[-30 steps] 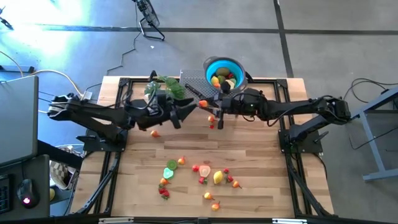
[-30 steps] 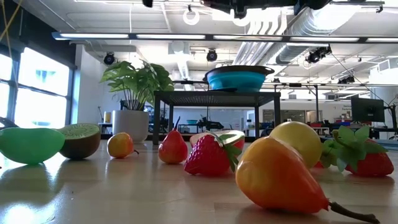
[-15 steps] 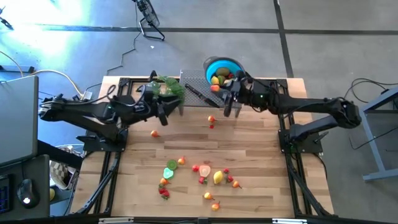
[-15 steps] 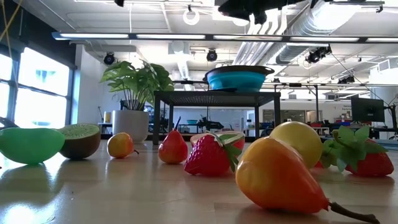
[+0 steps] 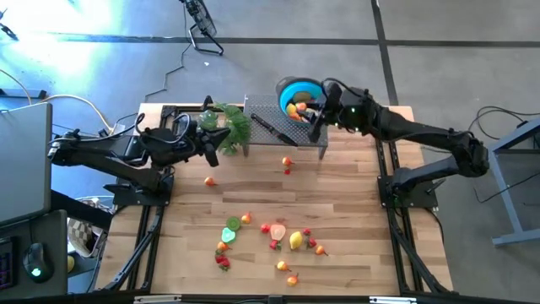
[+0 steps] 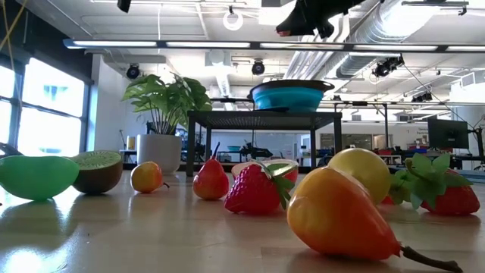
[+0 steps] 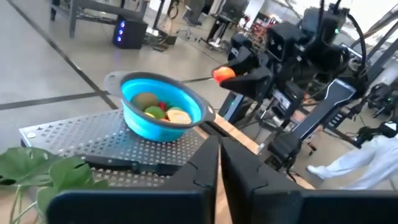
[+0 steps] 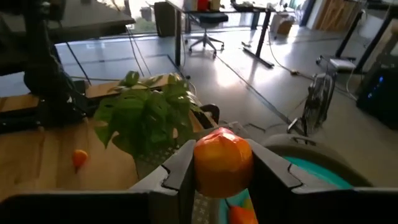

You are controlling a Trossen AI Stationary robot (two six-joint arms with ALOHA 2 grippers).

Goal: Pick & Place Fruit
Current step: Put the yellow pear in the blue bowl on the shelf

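My right wrist view shows what the high view blurs: the right gripper (image 8: 219,169) pinches a round orange toy fruit (image 8: 222,159) just above the blue plastic bowl (image 5: 297,89) at the frame's upper centre. From the left wrist I see the left gripper (image 7: 219,163) pressed together, empty, beside the leafy green plant (image 5: 226,123). More small toy fruits (image 5: 270,235) lie scattered at lower centre. The low view cuts off both arms at its top edge.
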